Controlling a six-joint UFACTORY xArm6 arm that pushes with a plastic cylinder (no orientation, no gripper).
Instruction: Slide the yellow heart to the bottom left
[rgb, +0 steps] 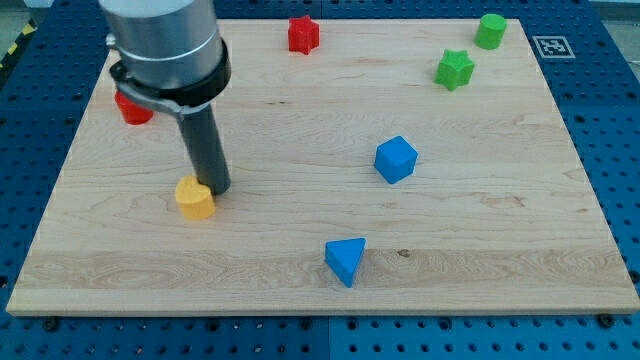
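The yellow heart (195, 197) lies on the wooden board (320, 270) in the view's left half, a little below the middle. My tip (219, 189) is down on the board, touching the heart's upper right side. The rod rises from there to the grey arm body (165, 40) at the view's top left.
A red block (132, 108), partly hidden by the arm, sits at the left. A red star (303, 34) is at the top middle. A green star (455, 69) and green cylinder (490, 30) are at the top right. A blue cube (396, 159) and blue triangle (346, 260) lie right of centre.
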